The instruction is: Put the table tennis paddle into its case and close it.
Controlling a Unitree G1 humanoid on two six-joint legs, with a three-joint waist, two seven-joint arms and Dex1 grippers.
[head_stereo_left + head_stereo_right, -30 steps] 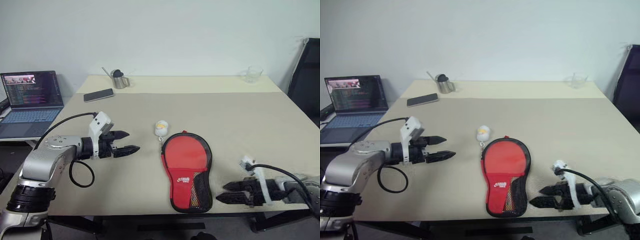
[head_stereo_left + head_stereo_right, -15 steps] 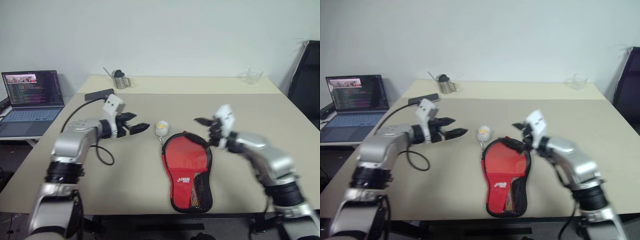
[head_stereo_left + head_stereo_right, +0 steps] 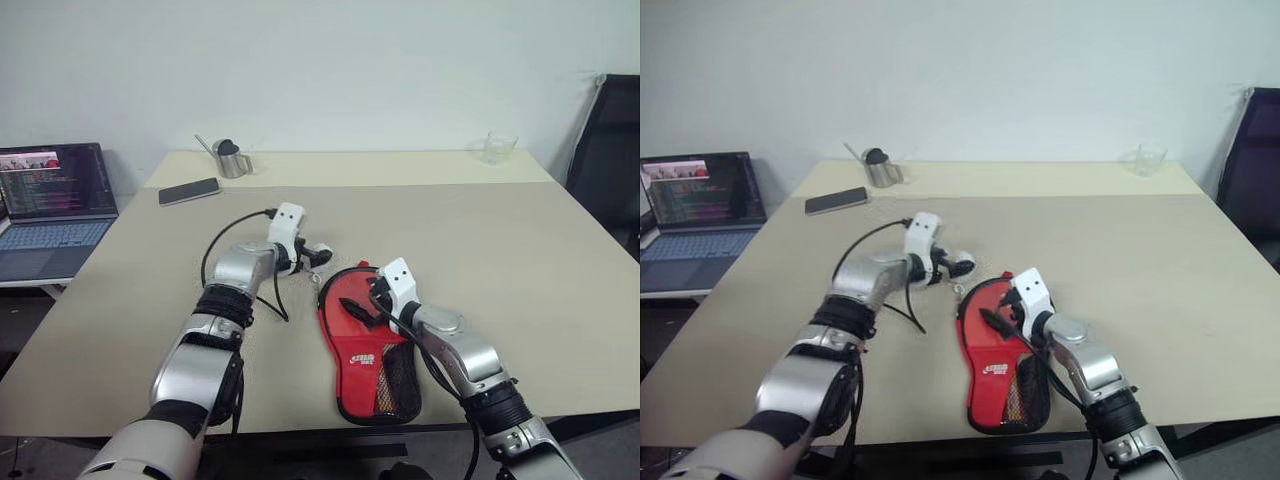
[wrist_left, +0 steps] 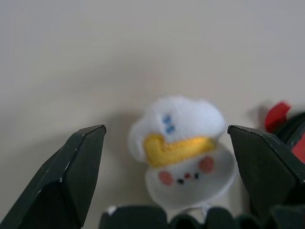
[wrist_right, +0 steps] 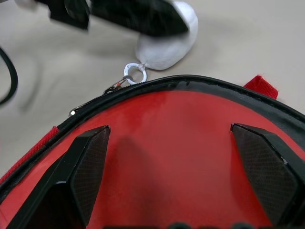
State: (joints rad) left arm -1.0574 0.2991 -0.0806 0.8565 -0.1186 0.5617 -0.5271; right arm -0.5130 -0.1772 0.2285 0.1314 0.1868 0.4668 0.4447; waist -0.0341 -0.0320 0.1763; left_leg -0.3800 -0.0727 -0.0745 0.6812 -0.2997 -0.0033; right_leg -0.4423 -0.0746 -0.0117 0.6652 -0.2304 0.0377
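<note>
The case [image 3: 348, 335] lies flat near the table's front, red side with white logo and mesh pocket up, black edging around it. The table tennis paddle is hidden from view. A white plush charm [image 4: 178, 148] hangs by a ring [image 5: 135, 72] from the zip at the case's round far end. My left gripper [image 3: 316, 256] is open, one finger on each side of the charm. Just above the case's round red face hovers my right gripper [image 5: 169, 130], open and holding nothing.
An open laptop [image 3: 55, 195] stands off the table's left side. A phone [image 3: 190, 190] and a small metal jug [image 3: 230, 158] sit at the back left, a glass [image 3: 497, 147] at the back right. A black chair [image 3: 605, 160] is at the right edge.
Both arms have swung inward. The left gripper has moved right until it straddles the charm. The right gripper has come in from the right and dropped low over the case's round end.
</note>
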